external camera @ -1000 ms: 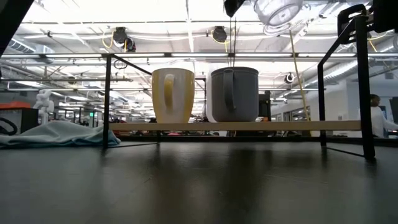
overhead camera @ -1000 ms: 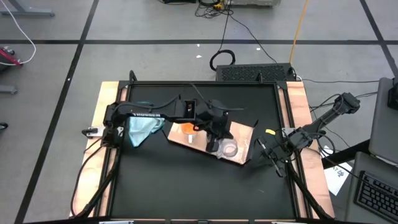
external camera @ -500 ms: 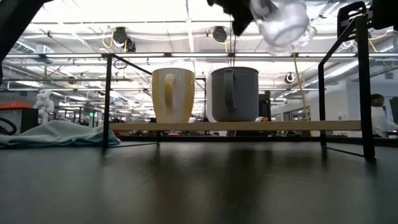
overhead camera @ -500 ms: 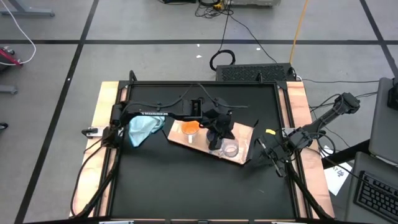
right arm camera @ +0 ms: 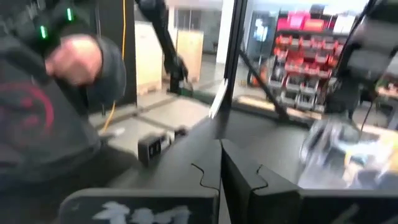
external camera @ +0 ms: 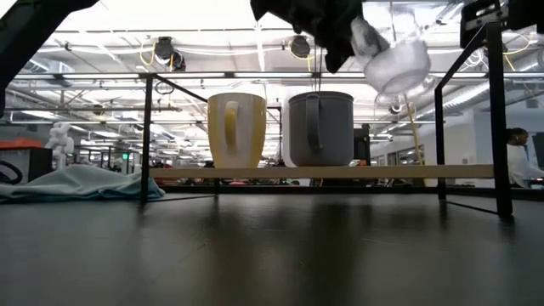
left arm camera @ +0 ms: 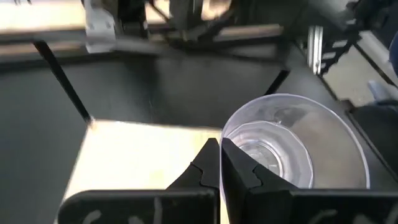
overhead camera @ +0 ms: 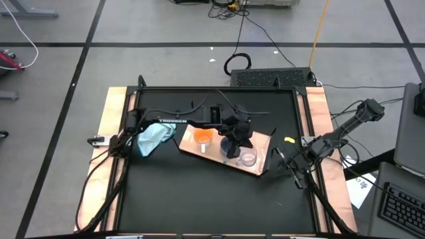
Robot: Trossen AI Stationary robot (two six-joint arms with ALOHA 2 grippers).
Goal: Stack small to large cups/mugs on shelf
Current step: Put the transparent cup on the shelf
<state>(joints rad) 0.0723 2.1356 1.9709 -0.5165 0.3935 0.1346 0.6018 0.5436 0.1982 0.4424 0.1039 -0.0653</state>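
The left gripper (overhead camera: 238,147) reaches across from the left side of the table and hangs over the right half of the shelf (overhead camera: 259,166), its fingers pinching the rim of the clear cup (external camera: 396,61). In the low view the cup is tilted and held in the air, well above the board and above the tops of the two mugs. In the left wrist view the fingers (left arm camera: 214,167) are pressed together on the cup's wall, with pale wood below.

The pale yellow mug (external camera: 235,129) and the blue-grey mug (external camera: 320,128) stand upright on the shelf, close beside each other, the yellow one to the left.

A teal cloth (overhead camera: 151,137) lies on the table left of the shelf.

The right gripper (overhead camera: 284,161) waits near the table's right edge, its fingers pressed together and holding nothing.
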